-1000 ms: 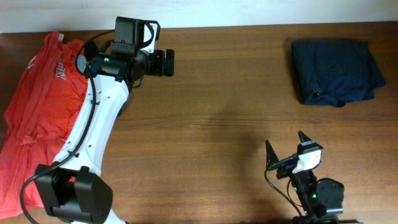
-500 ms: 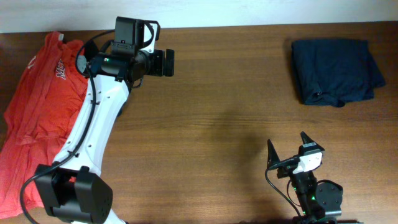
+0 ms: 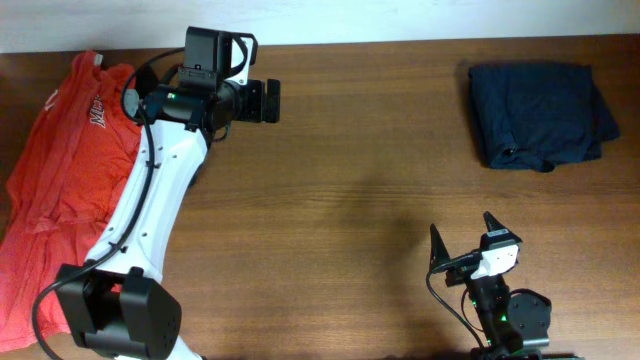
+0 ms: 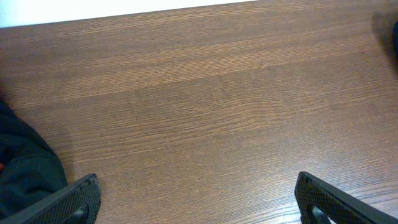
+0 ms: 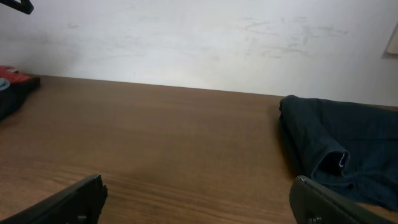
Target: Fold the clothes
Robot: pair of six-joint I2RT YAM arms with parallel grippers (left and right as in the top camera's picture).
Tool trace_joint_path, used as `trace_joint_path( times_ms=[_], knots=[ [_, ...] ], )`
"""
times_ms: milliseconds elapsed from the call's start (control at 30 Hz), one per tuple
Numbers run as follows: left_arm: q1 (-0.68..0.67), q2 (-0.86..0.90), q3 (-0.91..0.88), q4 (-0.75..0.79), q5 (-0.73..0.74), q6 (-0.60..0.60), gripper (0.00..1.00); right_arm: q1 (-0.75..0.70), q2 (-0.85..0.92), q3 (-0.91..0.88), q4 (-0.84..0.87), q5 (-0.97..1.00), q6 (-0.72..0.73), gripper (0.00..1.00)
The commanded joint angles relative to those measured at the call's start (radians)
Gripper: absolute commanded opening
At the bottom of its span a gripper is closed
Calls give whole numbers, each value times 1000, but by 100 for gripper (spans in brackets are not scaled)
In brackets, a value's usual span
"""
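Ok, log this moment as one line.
shorts: folded, far right | left tool: open, empty | right tool: open, empty | shirt: left edge

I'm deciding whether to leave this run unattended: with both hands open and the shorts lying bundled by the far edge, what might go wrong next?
1. The navy shorts lie close to the far right edge of the table; a reach by the open right hand might push them off or undo the bundle.
2. The left arm crosses the red T-shirt at its edge, so retracting the open left hand may snag or drag it.
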Motion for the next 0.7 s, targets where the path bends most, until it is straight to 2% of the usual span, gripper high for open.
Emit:
trace_joint_path(
  times_ms=[0,233,433,533,667],
  knots=[
    [1,-31,14,2,0,16,99,-4,-9,-11,3,16,12,99],
    [1,-32,14,-1,-2,16,99,-4,-9,-11,3,16,12,99],
    [10,-118,-13,5,-105,16,99,-4,-9,-11,3,16,12,99],
    [11,-195,-79,99,-110,16,99,-4,-9,-11,3,16,12,99],
    [13,-337,-256,261,-140,16,99,-4,-9,-11,3,16,12,99]
  ],
)
